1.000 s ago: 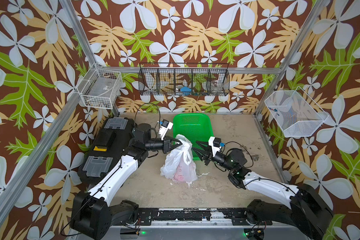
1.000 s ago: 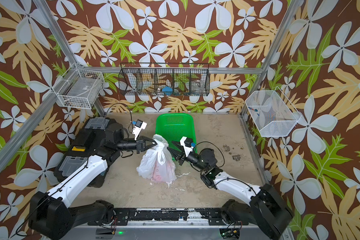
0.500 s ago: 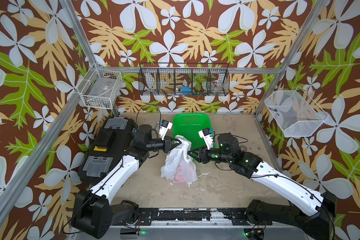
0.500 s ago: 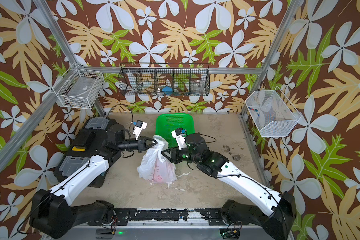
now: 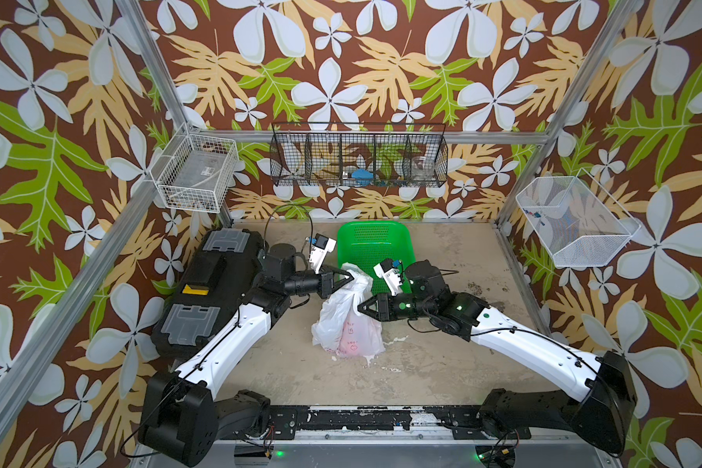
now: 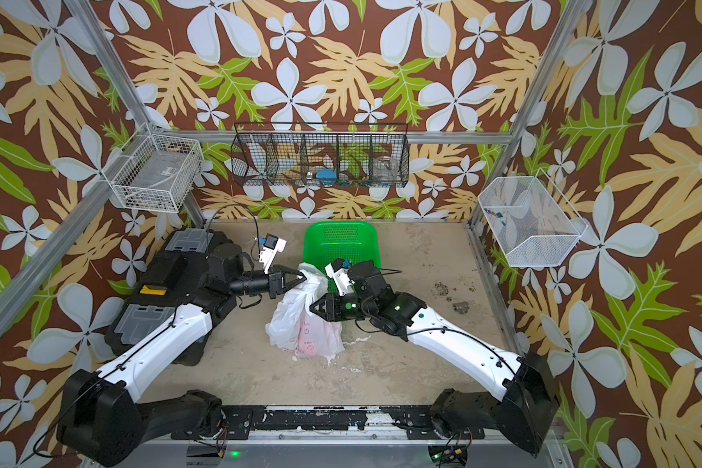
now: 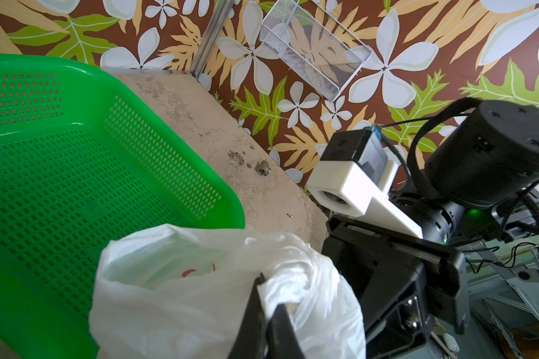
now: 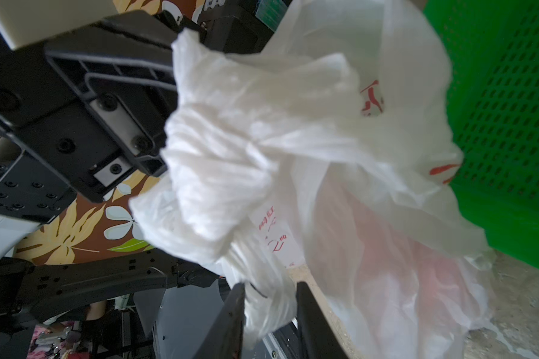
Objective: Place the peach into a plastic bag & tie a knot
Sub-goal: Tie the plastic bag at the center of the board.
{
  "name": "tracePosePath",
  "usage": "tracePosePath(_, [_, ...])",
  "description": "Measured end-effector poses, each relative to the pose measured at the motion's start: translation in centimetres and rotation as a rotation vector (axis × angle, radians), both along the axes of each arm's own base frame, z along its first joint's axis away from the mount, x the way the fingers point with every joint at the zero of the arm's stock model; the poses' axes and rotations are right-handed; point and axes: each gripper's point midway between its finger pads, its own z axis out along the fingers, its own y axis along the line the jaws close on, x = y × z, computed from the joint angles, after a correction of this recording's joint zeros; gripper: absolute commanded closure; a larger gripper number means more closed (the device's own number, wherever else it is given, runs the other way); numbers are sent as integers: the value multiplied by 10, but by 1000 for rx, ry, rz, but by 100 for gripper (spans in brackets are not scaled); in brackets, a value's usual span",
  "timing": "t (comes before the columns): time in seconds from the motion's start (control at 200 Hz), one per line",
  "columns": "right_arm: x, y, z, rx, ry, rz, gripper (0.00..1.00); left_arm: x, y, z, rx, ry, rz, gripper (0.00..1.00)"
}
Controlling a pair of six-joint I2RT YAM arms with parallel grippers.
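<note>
The white plastic bag (image 5: 347,324) (image 6: 300,324) stands on the table in front of the green basket (image 5: 375,243). A pinkish shape, the peach (image 8: 386,248), shows through its lower half. My left gripper (image 5: 351,277) (image 7: 269,292) is shut on the bag's gathered top and holds it up. My right gripper (image 5: 359,306) (image 8: 269,284) reaches in from the right just below. Its jaws stand apart on either side of a hanging white strip of the bag. The handle strips form a crumpled bunch (image 8: 215,155) beside the left gripper. I cannot tell if it is a knot.
A black case (image 5: 211,291) lies at the table's left. The green basket (image 6: 341,239) sits directly behind the bag. Wire baskets hang on the left wall (image 5: 197,176), back wall (image 5: 357,162) and right wall (image 5: 572,221). A small metal piece (image 6: 461,308) lies at the right.
My right arm has swung in from the right to the bag and dropped lower, bringing its jaws around a hanging strip. The left gripper has kept its hold in place.
</note>
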Motion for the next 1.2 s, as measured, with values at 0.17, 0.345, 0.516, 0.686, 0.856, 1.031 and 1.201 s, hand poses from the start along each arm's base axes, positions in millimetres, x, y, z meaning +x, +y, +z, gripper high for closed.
tracePosePath(0.17, [2,7,-3,22,39,0,66,-1,1,-1,-4,12,6,100])
tracePosePath(0.345, [5,10,-6,28,58,-11,87,-1,2,-2,-6,5,17,100])
tracePosePath(0.516, [8,9,-10,8,65,-25,100,-1,4,-1,-8,3,31,100])
tracePosePath(0.686, [23,-14,-14,-174,-23,-101,100,13,24,12,8,0,126,100])
tracePosePath(0.856, [44,-59,-23,-471,-168,-196,100,22,45,30,78,-31,241,100])
tracePosePath(1.031, [57,-113,-57,-826,-239,-261,100,20,57,2,163,20,289,100])
tracePosePath(1.201, [62,-145,-84,-1030,-261,-288,100,23,73,-33,231,96,339,100])
